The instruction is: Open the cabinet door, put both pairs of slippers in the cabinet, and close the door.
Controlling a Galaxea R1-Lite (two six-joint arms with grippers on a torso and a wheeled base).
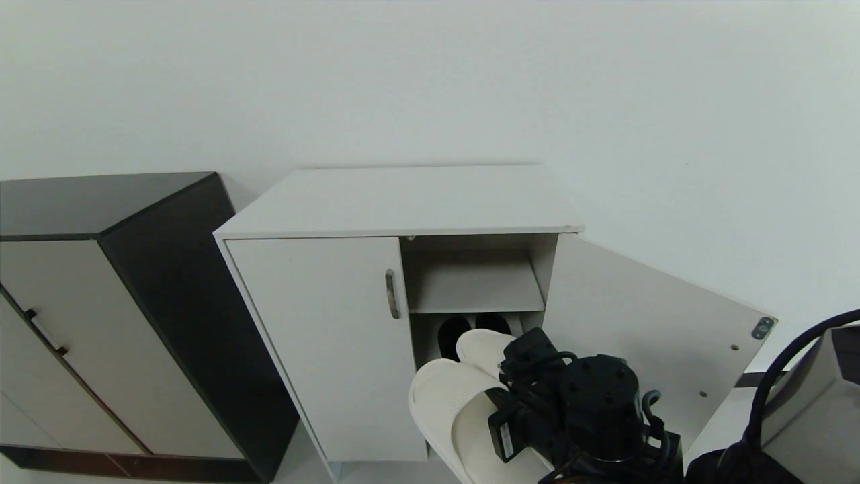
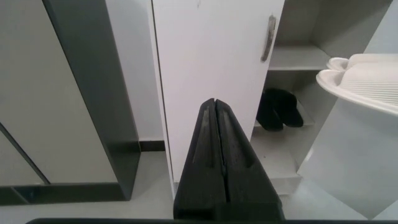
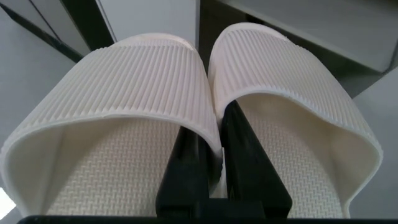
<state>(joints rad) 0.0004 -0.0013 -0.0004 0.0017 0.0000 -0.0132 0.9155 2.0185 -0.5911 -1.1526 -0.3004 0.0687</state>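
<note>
A: Where do we have the white slippers [image 1: 450, 403]?
B: In the right gripper [image 3: 211, 134]. Its fingers are clamped on the two inner side walls, pressing them together. The pair hangs in the air just in front of the white cabinet [image 1: 403, 202], toes toward the open half.
A: Doors?
B: Right door [image 1: 645, 323] is swung wide open. Left door [image 1: 322, 336] is shut, with its handle [image 1: 392, 294] at the inner edge.
A: Black slippers [image 1: 463, 334]?
B: We see them inside, side by side on the level under the upper shelf [image 1: 470, 282].
A: Left gripper [image 2: 215, 109]?
B: Fingers together, nothing between them. It faces the shut left door, apart from it. A dark cabinet [image 1: 154, 269] stands just beside ours, on the left.
</note>
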